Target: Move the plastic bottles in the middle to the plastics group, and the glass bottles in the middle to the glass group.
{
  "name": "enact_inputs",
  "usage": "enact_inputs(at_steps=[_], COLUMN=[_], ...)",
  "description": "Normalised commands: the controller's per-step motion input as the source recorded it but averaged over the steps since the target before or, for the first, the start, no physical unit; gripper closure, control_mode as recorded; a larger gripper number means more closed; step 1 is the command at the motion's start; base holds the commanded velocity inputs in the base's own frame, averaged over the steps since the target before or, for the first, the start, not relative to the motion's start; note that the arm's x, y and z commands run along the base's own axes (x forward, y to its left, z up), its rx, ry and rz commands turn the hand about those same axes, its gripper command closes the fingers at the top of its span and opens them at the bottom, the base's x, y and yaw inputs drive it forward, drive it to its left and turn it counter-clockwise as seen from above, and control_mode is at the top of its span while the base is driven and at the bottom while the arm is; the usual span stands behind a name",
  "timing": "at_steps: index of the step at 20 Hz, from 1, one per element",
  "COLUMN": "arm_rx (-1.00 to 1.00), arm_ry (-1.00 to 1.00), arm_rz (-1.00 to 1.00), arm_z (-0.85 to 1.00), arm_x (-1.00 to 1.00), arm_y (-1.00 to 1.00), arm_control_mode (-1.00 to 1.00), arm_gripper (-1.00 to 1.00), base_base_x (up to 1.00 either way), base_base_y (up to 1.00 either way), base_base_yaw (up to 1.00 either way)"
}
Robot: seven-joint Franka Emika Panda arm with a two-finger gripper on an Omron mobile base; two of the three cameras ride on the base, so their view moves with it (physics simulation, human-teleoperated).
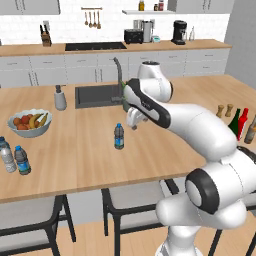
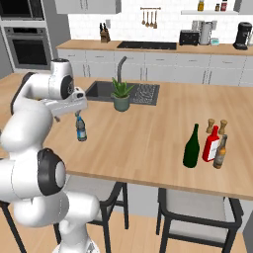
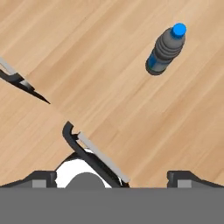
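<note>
One small plastic bottle with a blue label and blue cap stands upright in the middle of the wooden counter. My gripper hovers just above and beside it, open, with nothing between its fingers. A second small plastic bottle stands at the far left, next to the pale clear water bottle. At the right end, the tall green glass bottle stands beside the red bottle and the brownish bottle.
A fruit bowl, a grey soap dispenser and the sink lie at the back left. A potted plant stands by the sink. Two wooden shakers sit behind the glass bottles. Stools line the counter's near edge.
</note>
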Motion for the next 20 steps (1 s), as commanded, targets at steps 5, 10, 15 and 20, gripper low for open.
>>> enact_inputs(at_steps=[5,10,15,20], arm_rx=[0.02,0.03,0.01,0.0], arm_ry=[-0.25,-0.1,0.0,0.0], arm_rz=[0.0,0.0,0.0,0.0], arm_z=[-0.4,-0.29,0.0,0.0], arm_x=[0.4,0.48,0.32,0.29], arm_y=[0.06,0.0,0.12,0.33], arm_control_mode=[-1.0,-1.0,-1.0,-1.0], arm_gripper=[-1.0,-1.0,-1.0,-1.0], base_base_x=[0.0,0.0,0.0,0.0], base_base_y=[0.0,0.0,0.0,0.0], base_base_yaw=[0.0,0.0,0.0,0.0])
